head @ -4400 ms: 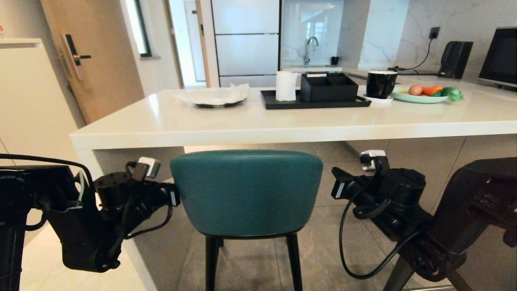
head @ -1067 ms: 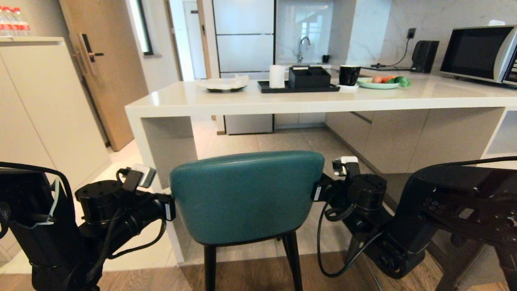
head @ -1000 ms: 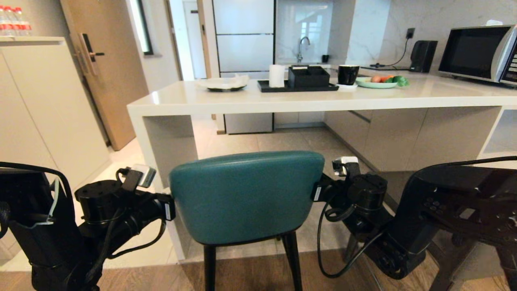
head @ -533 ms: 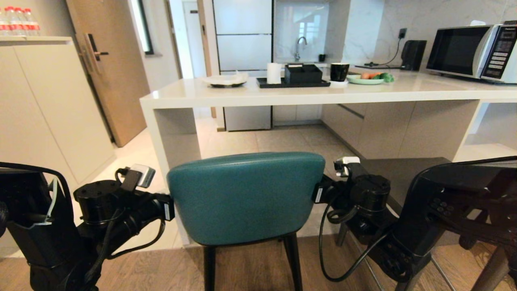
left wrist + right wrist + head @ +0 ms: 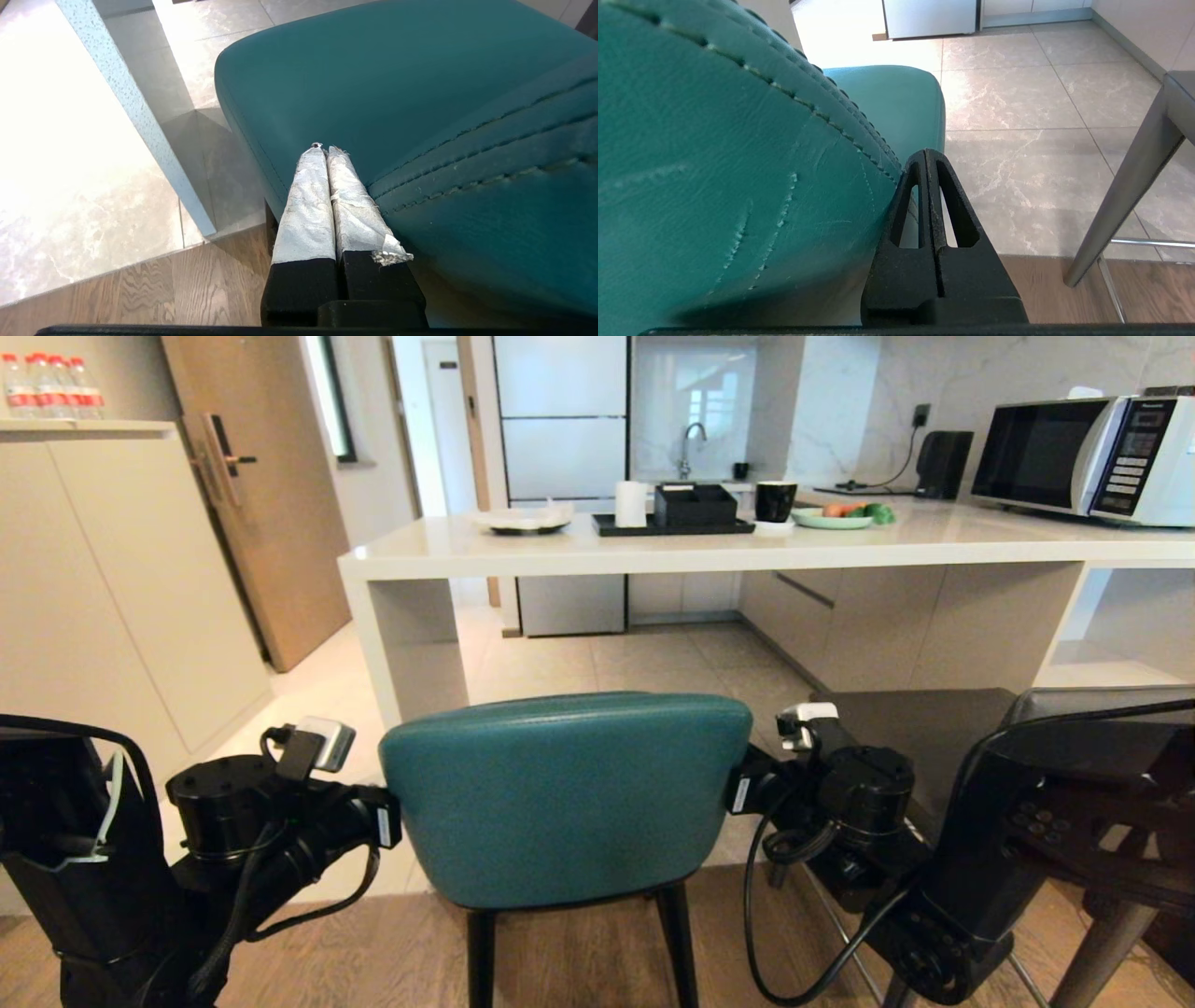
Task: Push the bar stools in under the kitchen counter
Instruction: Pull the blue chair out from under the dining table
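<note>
The teal bar stool stands in front of me, its rounded back towards me. It sits on the wooden floor, well short of the kitchen counter. My left gripper is shut with nothing in it, its taped fingers lying against the left edge of the backrest. My right gripper is also shut and empty, resting against the right edge of the backrest. The grey bar stool stands to the right, partly hidden behind my right arm. Its grey leg shows in the right wrist view.
The counter's white side panel stands ahead on the left. On the counter are a black tray, a cup, plates and a microwave. A tall cabinet with bottles and a wooden door are on the left. The floor changes from tile to wood under the stool.
The whole view has backed away. The counter looks smaller and farther off, and wooden floor and the microwave have come into view. The teal stool has kept its place between my shut grippers.
</note>
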Tool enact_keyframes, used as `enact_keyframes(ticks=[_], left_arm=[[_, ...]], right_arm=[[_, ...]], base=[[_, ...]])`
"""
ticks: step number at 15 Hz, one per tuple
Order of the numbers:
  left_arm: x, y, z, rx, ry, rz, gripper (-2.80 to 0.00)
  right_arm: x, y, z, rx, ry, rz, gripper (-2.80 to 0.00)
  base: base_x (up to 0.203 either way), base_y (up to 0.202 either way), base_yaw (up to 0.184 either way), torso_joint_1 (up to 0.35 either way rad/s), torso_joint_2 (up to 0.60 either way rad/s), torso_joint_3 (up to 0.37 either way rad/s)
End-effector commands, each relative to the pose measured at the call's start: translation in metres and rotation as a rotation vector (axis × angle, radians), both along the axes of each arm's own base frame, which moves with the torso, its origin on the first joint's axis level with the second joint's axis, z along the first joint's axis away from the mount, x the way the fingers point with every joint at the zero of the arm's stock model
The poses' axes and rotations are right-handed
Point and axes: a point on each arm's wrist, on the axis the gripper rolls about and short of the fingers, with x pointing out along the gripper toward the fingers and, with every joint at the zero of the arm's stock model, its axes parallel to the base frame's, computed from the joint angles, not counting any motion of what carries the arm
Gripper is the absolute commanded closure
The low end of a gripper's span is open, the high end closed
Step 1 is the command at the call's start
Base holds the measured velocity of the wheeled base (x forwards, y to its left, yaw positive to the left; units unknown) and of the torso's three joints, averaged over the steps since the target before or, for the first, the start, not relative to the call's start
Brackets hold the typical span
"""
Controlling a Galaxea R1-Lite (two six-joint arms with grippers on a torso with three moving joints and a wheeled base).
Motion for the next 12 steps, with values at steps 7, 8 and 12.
enact_keyframes(ticks=[7, 8, 12], left_arm=[[-0.002, 0.002, 0.005, -0.004, -0.020, 0.010, 0.00], [-0.003, 0.005, 0.007, -0.005, -0.024, 0.020, 0.00], [-0.020, 0.024, 0.017, -0.007, -0.033, 0.078, 0.00]], right_arm=[[-0.017, 0.004, 0.007, -0.001, 0.008, 0.031, 0.00], [-0.016, 0.003, 0.008, -0.001, 0.005, 0.029, 0.00], [-0.007, -0.024, 0.016, 0.010, -0.009, -0.050, 0.00]], base=[[0.000, 0.000, 0.000, 0.000, 0.00, 0.000], [0.000, 0.000, 0.000, 0.000, 0.00, 0.000], [0.000, 0.000, 0.000, 0.000, 0.00, 0.000]])
